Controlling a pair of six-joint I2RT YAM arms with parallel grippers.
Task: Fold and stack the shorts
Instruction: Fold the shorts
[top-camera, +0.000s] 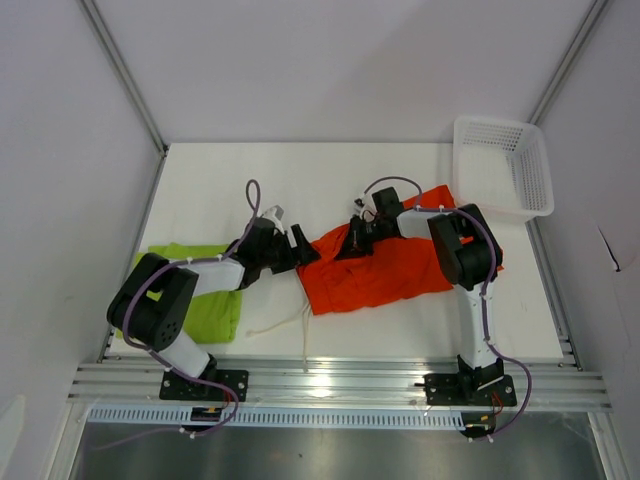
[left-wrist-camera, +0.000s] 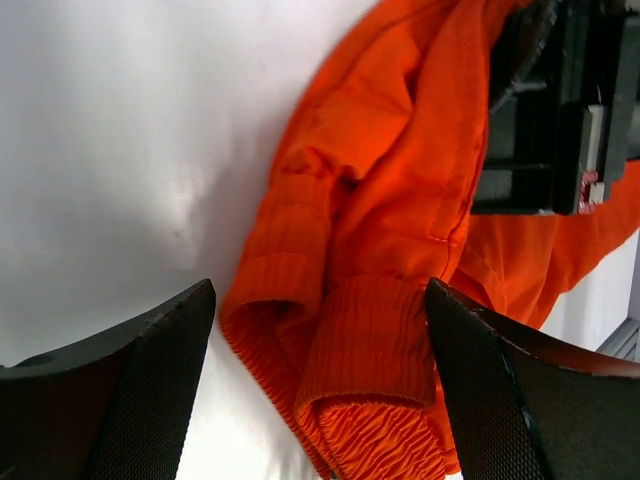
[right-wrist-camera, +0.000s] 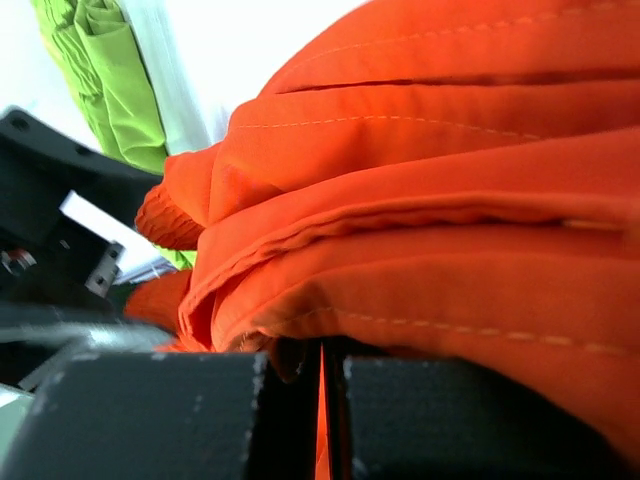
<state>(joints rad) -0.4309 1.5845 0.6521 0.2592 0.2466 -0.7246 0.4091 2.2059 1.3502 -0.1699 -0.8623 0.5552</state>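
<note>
Tabletop (top-camera: 330, 165) is carrying both pairs. Orange-red shorts (top-camera: 385, 270) are lying rumpled from the centre out to the right, with the ribbed waistband end facing left. White drawstrings (top-camera: 290, 322) are trailing from that end toward the near edge. Lime green shorts (top-camera: 205, 300) are lying folded flat at the near left, apart from the orange-red pair and partly under the left arm.

Left gripper (top-camera: 305, 247) is hovering at the waistband end, jaws standing wide apart. In its wrist view the bunched waistband is sitting between the two fingers; whether either one is touching cloth cannot be told.

Right gripper (top-camera: 350, 240) is reaching in over the orange-red shorts from the right. Its jaws are pinched together on a thin fold of the fabric, a sliver of orange showing in the seam between them. The two grippers are sitting near each other.

White mesh basket (top-camera: 540, 175) is standing at the far right corner, near the far end of the orange-red shorts.
</note>
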